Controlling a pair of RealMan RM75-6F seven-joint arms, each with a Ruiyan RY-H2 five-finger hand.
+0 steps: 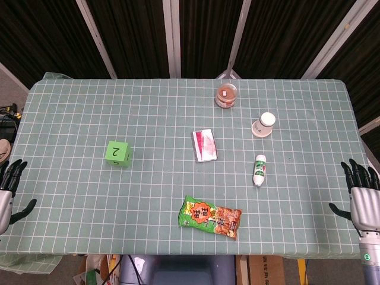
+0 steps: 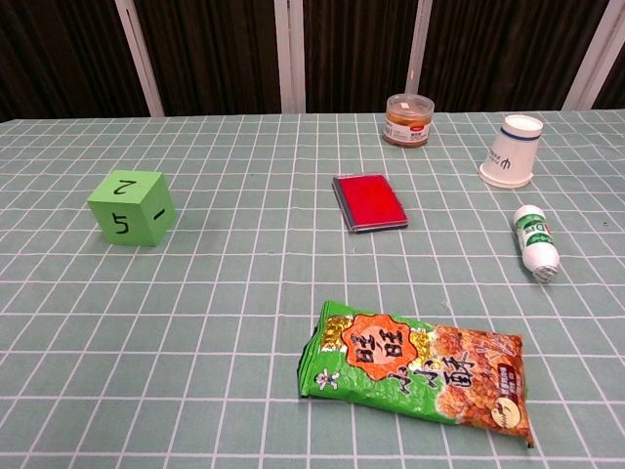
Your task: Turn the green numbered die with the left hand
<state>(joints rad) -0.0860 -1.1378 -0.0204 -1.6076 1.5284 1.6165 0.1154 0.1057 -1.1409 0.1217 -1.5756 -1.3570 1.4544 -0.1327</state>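
A table covered in a green grid-patterned cloth (image 1: 71, 196) is filling both views. The green numbered die (image 1: 117, 153) is sitting on the left half of the table, well apart from everything else, with a 2 facing up; the chest view is also showing a 5 and a 1 on the two sides facing the robot. The left hand (image 1: 8, 187) is hanging at the table's left edge with its dark fingers spread and nothing in it, well apart from the die. The right hand (image 1: 362, 193) is hanging at the table's right edge, likewise spread and holding nothing. Neither hand is showing in the chest view. Near the table's middle a flat red packet (image 1: 204, 145) is lying, and nearer the robot a green and orange snack bag (image 1: 211, 217) is lying flat. Toward the far right, a small clear jar with a red label (image 1: 227, 95) is standing, an upturned white paper cup (image 1: 264, 124) is sitting nearby, and a small white bottle with a green label (image 1: 260, 168) is lying on its side.
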